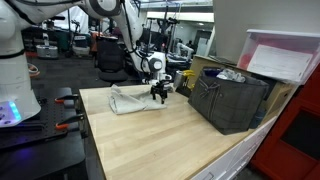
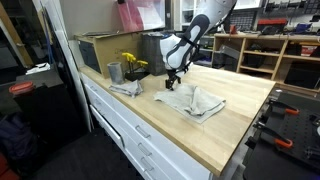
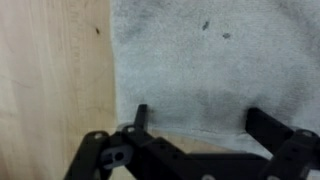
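2 fingers (image 3: 140, 118) of my hand (image 3: 198, 126) stand spread wide with nothing between them, and they hover just above the near hem of the gray cloth (image 3: 205, 60) in the wrist view. 1 strip of bare wooden surface (image 3: 50, 80) shows beside that hem. In both exterior views the cloth (image 1: 128, 100) (image 2: 195, 101) lies rumpled but mostly flat near the middle of the surface, with the hand (image 1: 158, 94) (image 2: 173, 84) over its edge rather than its center. To do this reach well, I judge the descent should be straight and slow, with the wrist level so both tips meet the fabric together just inside the hem. Closing only once they press lightly into the weave should bunch a fold between them instead of scraping wood. The dark crate (image 1: 235, 100) and the stand of yellow-handled tools (image 2: 128, 68) sit close together, but I see no crowding here.
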You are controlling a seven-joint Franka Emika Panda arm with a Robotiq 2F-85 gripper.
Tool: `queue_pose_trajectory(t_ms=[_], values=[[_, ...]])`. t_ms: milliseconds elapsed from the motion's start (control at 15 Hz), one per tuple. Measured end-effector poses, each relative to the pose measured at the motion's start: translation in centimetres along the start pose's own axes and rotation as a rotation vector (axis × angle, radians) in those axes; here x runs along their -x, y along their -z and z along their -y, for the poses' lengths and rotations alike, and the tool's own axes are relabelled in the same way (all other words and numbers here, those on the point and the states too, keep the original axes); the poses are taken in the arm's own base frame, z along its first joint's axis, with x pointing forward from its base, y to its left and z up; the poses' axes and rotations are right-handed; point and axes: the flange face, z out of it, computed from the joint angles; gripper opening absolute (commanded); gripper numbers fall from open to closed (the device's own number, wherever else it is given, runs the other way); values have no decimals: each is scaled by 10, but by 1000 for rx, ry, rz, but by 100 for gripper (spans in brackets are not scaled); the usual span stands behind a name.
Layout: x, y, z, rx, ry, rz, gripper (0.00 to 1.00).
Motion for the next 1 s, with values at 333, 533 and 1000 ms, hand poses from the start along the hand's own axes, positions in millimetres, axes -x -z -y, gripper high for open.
queue_pose_trajectory(t_ms=[333, 533, 1000], values=[[-4, -19, -8, 25, -6, 21, 100], [-6, -20, -15, 36, -12, 30, 66], [-13, -12, -36, 55, -42, 63, 13]])
